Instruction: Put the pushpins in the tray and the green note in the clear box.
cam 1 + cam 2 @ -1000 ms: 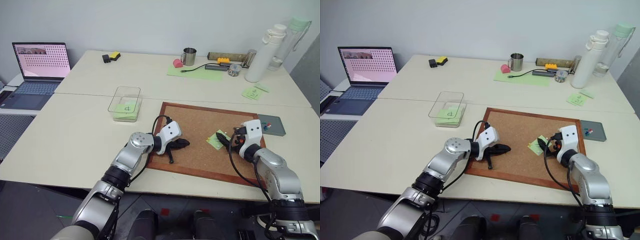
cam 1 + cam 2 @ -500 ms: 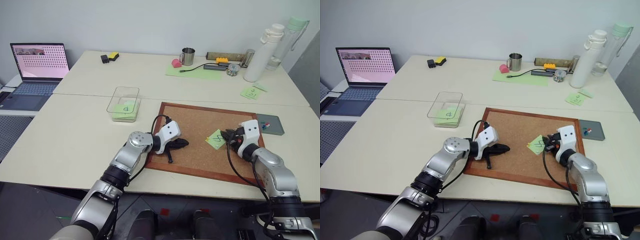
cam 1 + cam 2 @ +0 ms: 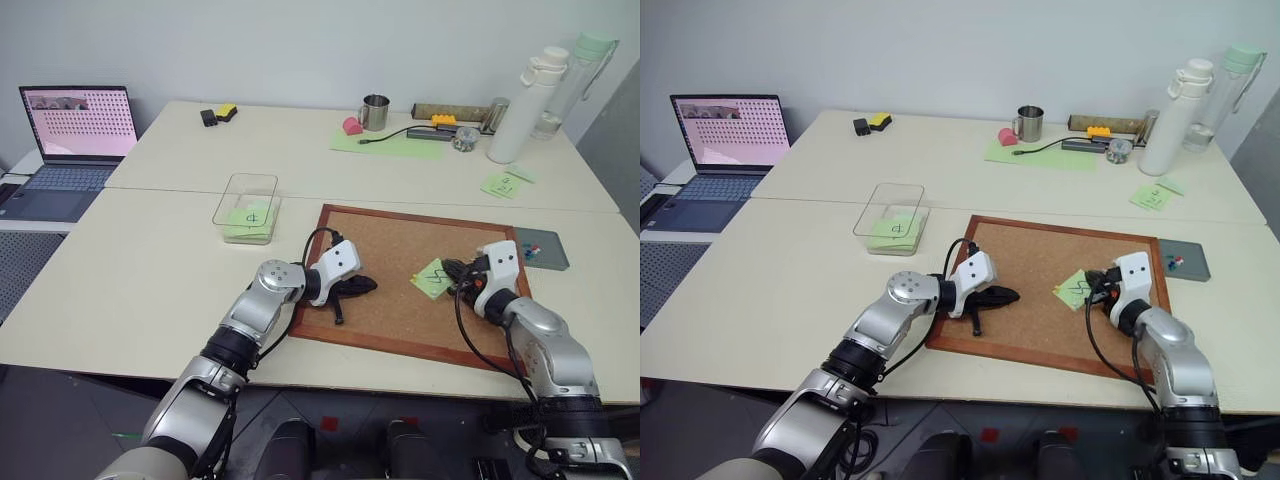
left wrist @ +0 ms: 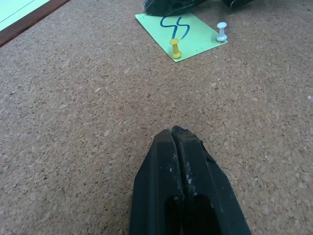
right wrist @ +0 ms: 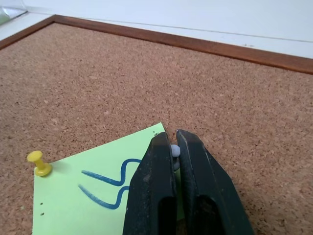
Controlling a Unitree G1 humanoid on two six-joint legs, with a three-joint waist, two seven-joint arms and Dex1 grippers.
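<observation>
Left pincer point(image 4: 178, 134), closed and empty, rests mid-corkboard point(image 3: 390, 250), well apart from the light green square sticky note point(image 5: 98, 196). Right pincer point(image 5: 174, 147), nearer, is clamped on a pale pushpin point(image 5: 174, 150) at the note's corner; small dark grey tray point(image 3: 545, 255) lies further right.

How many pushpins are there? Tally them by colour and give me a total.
yellow pushpin: 1, in the green note
white pushpin: 2, one free in the note, one pinched by the right gripper
red pushpin: 1, in the tray
blue pushpin: 1, in the tray
Total: 5
</observation>
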